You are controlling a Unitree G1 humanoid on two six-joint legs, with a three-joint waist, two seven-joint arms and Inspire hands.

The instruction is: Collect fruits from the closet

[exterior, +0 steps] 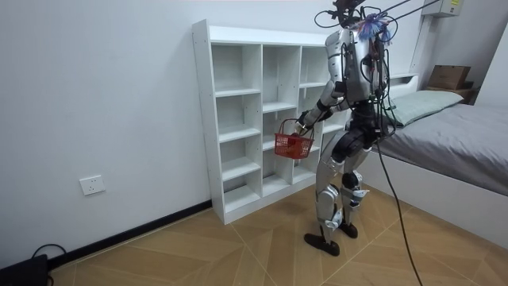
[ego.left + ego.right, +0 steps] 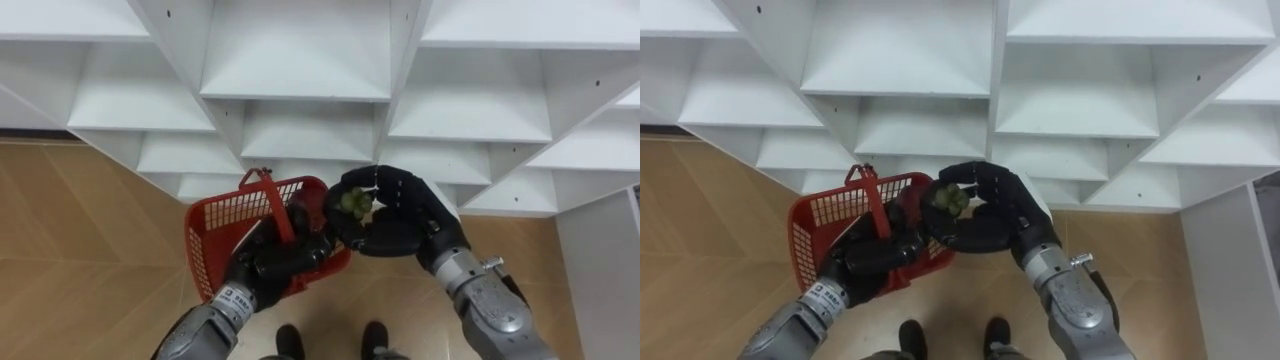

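Observation:
My left hand (image 2: 272, 262) is shut on the handle of a red plastic basket (image 2: 215, 228) and holds it in front of the white shelf unit (image 2: 300, 90). My right hand (image 2: 392, 215) is curled round a small green fruit (image 2: 353, 203), a knobbly bunch like grapes, right at the basket's right rim. In the right eye view the fruit (image 2: 949, 199) sits between the fingers of my right hand (image 2: 990, 208), beside the basket (image 2: 825, 222) held by my left hand (image 2: 868, 262). In the room view I stand facing the shelf unit (image 1: 254, 111) with the basket (image 1: 293, 144) at waist height.
The shelf unit's compartments in view hold nothing. Wooden parquet floor (image 2: 80, 250) lies below. A bed (image 1: 452, 135) stands at the room view's right, behind me, and a white wall (image 1: 95, 95) runs to the left of the shelves.

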